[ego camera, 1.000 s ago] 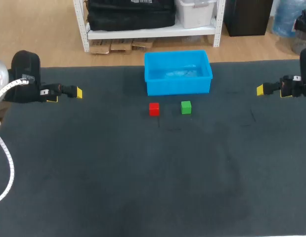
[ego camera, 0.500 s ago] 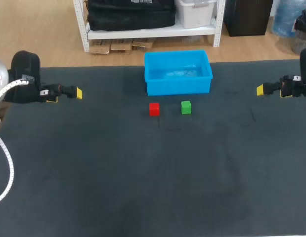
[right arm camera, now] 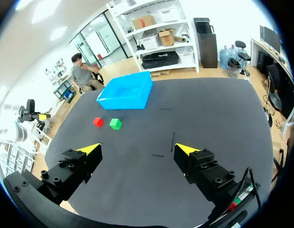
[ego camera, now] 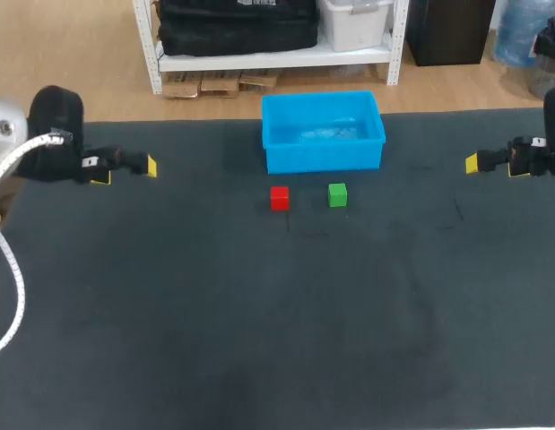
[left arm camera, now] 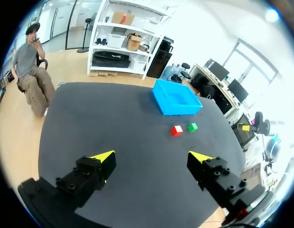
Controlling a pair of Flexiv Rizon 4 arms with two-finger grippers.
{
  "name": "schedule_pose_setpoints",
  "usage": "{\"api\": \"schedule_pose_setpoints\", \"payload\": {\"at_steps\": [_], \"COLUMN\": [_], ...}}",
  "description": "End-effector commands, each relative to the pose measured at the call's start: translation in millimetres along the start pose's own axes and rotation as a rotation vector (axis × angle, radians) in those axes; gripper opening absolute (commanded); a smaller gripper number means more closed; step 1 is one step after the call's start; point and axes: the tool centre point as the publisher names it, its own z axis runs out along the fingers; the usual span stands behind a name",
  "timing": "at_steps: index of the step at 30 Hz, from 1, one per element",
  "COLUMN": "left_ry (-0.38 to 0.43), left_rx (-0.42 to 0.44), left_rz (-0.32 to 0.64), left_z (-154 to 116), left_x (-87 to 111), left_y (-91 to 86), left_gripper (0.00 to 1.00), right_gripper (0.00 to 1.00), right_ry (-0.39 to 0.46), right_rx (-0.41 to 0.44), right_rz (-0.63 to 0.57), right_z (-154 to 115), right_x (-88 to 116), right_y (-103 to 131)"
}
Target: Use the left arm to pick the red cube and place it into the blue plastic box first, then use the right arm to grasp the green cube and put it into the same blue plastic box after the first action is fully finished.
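Looking like nothing's done yet: red cube (ego camera: 279, 198) and green cube (ego camera: 337, 194) sit side by side on the table (ego camera: 259, 322), just in front of the blue plastic box (ego camera: 323, 158). Left gripper (left arm camera: 151, 157) and right gripper (right arm camera: 138, 148) both gape wide, empty, well apart from the cubes. Both picks left, I'd say.

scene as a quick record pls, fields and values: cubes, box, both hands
red cube: on the table, just in front of the box, beside the green cube, not touching
green cube: on the table, right of the red cube
box: blue, open top, no cube inside
left hand: open, empty, over the table's left side
right hand: open, empty, over the table's right side
progress: no cube picked yet
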Motion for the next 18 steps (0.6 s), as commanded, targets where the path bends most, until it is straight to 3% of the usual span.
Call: {"api": "schedule_pose_setpoints", "payload": {"at_steps": [1,18], "left_ry": [0.042,0.154], "left_rx": [-0.091,-0.22], "left_rz": [-0.007,0.016], "left_z": [6.9,25.3], "left_x": [-11.0,-29.8], "left_y": [-7.8,-25.8], "left_gripper": [1.0,1.0], "right_gripper": [1.0,1.0], "right_ry": [0.001,0.001], "right_rx": [-0.001,-0.001], "right_rz": [-0.001,-0.001], "right_z": [0.1,0.1], "right_x": [0.0,0.0], "right_y": [-0.5,-0.5]}}
